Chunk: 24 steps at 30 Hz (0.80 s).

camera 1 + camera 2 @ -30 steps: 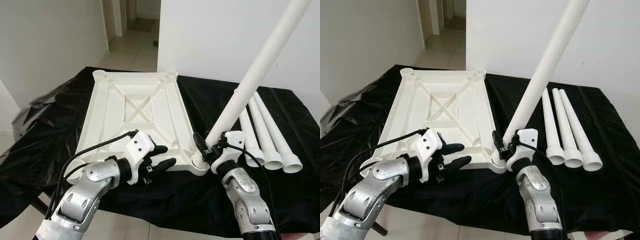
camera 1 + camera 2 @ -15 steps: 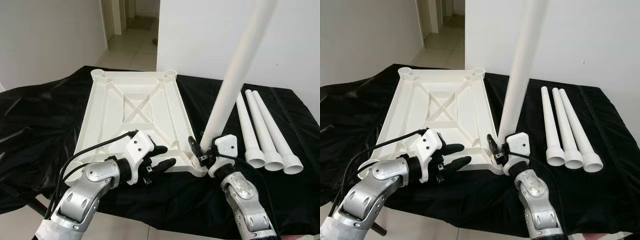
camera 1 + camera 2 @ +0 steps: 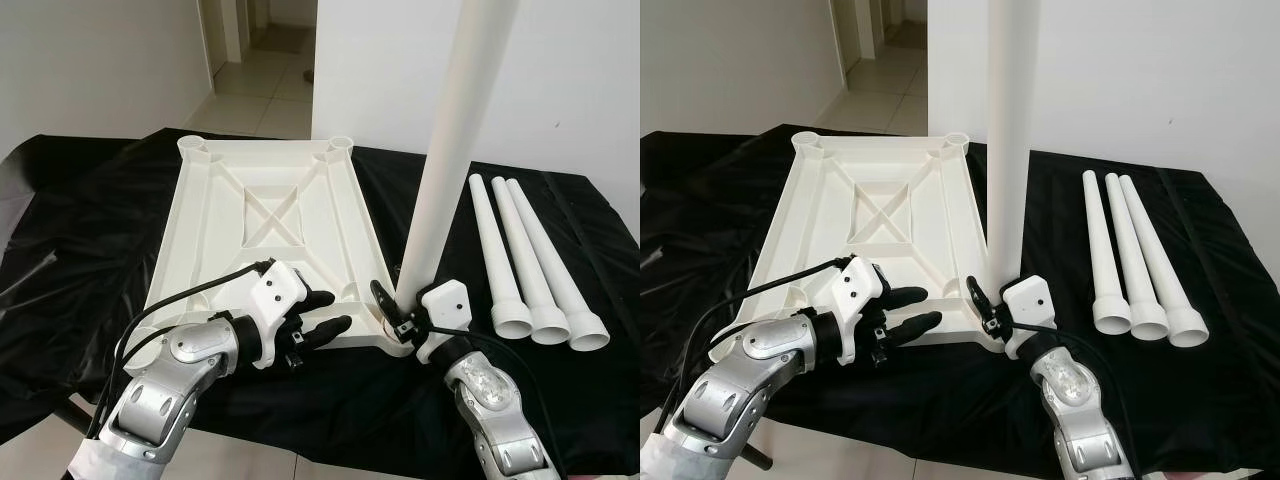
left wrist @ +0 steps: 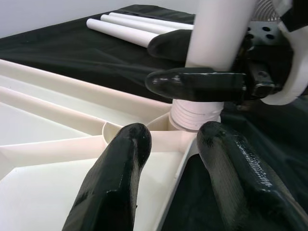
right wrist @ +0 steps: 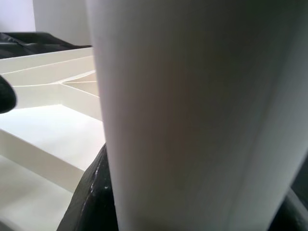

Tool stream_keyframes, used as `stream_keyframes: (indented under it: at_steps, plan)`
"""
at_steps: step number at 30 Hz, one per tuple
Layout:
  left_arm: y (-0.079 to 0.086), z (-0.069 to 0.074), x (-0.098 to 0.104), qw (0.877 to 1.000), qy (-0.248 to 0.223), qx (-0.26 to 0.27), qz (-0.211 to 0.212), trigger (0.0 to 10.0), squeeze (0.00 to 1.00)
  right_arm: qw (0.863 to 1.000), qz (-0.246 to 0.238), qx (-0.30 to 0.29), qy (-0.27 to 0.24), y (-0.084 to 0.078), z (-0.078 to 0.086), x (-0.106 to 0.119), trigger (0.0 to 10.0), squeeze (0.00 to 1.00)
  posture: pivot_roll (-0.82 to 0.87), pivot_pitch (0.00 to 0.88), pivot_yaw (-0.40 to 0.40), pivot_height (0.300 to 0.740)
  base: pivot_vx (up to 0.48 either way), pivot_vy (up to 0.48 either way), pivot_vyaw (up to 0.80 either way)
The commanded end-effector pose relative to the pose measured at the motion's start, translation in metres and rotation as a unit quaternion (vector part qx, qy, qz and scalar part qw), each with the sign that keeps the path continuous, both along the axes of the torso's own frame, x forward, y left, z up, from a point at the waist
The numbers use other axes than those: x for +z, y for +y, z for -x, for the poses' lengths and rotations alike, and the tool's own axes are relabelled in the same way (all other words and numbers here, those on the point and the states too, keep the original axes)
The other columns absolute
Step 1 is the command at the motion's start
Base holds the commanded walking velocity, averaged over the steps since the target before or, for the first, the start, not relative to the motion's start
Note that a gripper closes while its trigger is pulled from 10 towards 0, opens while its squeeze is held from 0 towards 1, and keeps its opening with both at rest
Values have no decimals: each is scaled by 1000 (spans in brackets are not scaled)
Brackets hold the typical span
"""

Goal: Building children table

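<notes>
From the left eye, the right gripper [image 3: 405, 312] is clamped low on a leg [image 3: 445, 170] standing nearly upright in the near right corner socket of the upturned tabletop [image 3: 270, 215]; three spare legs [image 3: 530, 265] lie on the cloth well to the right. The left gripper [image 3: 322, 313] hovers above the top's near edge, fingers parted, holding nothing. The left wrist view adds the leg's threaded end [image 4: 196, 114] seated in the socket, just beyond those fingers [image 4: 115, 187]. The right wrist view adds only leg close-up.
</notes>
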State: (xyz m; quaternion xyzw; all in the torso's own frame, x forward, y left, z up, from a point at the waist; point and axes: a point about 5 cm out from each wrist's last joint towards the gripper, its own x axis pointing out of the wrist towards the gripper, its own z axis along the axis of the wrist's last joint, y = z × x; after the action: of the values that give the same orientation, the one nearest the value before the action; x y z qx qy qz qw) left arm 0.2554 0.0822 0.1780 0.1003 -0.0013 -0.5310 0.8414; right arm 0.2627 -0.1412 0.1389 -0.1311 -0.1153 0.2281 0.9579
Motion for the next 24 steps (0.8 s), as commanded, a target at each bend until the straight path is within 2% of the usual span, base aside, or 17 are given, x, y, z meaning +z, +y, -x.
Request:
stream_keyframes:
  at_steps: [1,5,11,14,17,22,24]
  plan:
    - [2,1,1,1000,-2,13,-1,10000,0,997,15,-8,73,-4,5,-30,10000,0,22,84,17,740,0,0,0]
    - [2,1,1,1000,-2,13,-1,10000,0,995,-3,-29,92,-8,1,-34,10000,0,22,84,18,740,0,0,0]
    - [2,1,1,1000,-2,13,-1,10000,0,992,-5,-51,119,-12,-3,-38,10000,0,24,85,19,740,0,0,0]
    - [2,1,2,1000,-2,13,-1,10000,0,986,-9,-67,153,-16,-14,-36,10000,0,24,84,16,740,0,0,0]
    - [2,1,2,1000,-2,13,-1,10000,0,986,-10,-65,154,-16,-15,-35,10000,0,24,84,16,740,0,0,0]
    - [2,0,2,1000,-3,16,-1,10000,0,981,-51,-73,172,-19,-20,-34,10000,0,28,80,10,740,0,0,0]
    - [2,0,2,1000,-3,16,-1,10000,0,981,-51,-73,172,-19,-20,-34,10000,0,28,80,10,740,0,0,0]
